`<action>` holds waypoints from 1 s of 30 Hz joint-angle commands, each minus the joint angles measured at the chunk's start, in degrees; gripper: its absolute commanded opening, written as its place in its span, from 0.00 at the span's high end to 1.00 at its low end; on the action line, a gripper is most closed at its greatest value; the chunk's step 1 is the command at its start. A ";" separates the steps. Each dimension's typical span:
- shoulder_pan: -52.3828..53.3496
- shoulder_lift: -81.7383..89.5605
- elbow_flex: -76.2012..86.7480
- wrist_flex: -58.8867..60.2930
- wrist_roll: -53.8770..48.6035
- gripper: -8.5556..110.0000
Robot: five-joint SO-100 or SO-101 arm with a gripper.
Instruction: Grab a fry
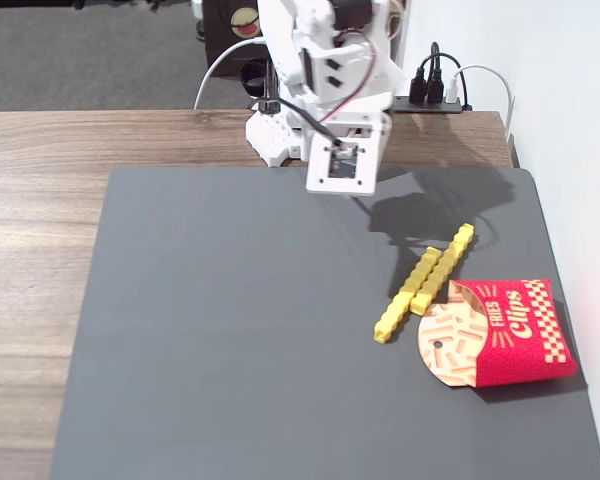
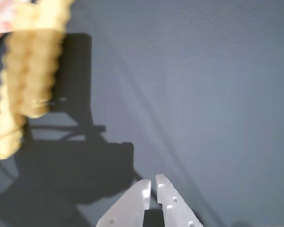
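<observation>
Two yellow fries lie side by side on the dark grey mat (image 1: 230,350), right of centre in the fixed view: the left fry (image 1: 405,297) and the right fry (image 1: 443,267). In the wrist view they show blurred at the upper left, one fry (image 2: 38,61) beside the other fry (image 2: 7,120). My gripper (image 2: 152,182) is at the bottom of the wrist view with its white fingers almost together and nothing between them, above bare mat, well apart from the fries. In the fixed view my white arm (image 1: 342,150) shows at the top centre.
A red "Fries Clips" carton (image 1: 505,333) lies on its side just right of the fries, its open mouth touching them. The mat sits on a wooden table (image 1: 40,250). A white wall (image 1: 580,150) is on the right, and cables and a power strip (image 1: 435,95) are behind.
</observation>
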 commanded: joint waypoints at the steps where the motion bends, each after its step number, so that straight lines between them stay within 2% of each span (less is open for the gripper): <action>1: -4.66 -6.15 -5.89 -1.58 6.15 0.92; 11: -13.45 -23.20 -14.41 -6.77 18.11 0.92; 13: -14.33 -25.66 -15.56 -8.09 19.86 0.87; 15: -15.38 -27.25 -16.35 -8.53 21.18 0.76; 17: -16.35 -27.95 -16.87 -8.88 21.97 0.71; 30: -19.34 -35.86 -18.46 -14.33 27.77 0.71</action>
